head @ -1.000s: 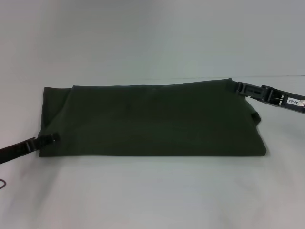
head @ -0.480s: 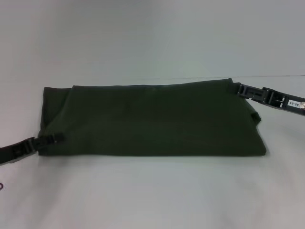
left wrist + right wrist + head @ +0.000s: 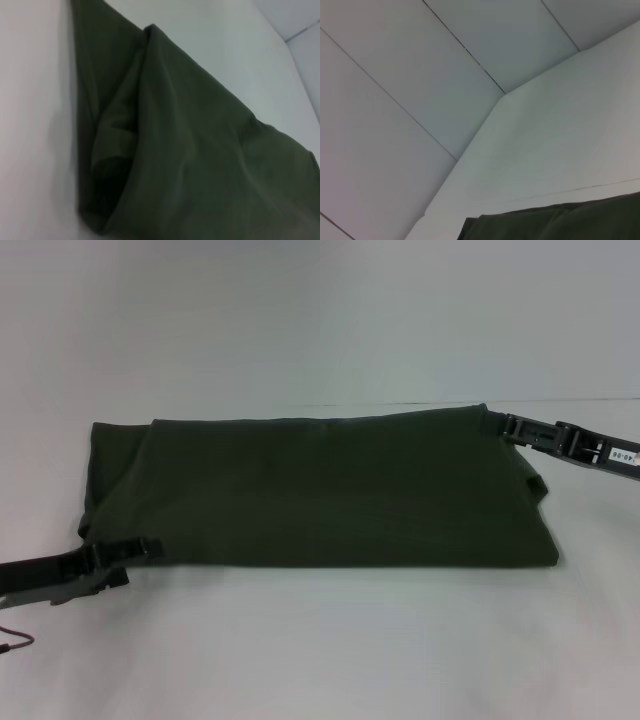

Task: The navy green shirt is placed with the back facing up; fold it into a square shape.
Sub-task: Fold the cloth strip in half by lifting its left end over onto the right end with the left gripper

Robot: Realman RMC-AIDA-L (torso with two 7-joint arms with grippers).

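The large dark olive-green soft fabric shirt (image 3: 320, 490) is laid as a wide folded band across the middle of the white tabletop (image 3: 320, 650), its plain side up. The left hand (image 3: 140, 549) is set at the shirt's near left corner, its tips touching the cloth edge; it is open, not clenched on the fabric. The right hand (image 3: 497, 426) is placed at the far right corner, against the upper edge of the cloth, and its grip cannot be told.

In the left wrist view only the shirt (image 3: 190, 165) is seen, with layered folds and a dark pocket between them; that arm's own fingers are not shown. In the right wrist view just a strip of the shirt (image 3: 560, 222) is caught at the frame edge. Both arms are cut off by the sides of the head view.

The tabletop is plain and pale. A pale panelled wall (image 3: 420, 75) with thin seams is seen beyond it.
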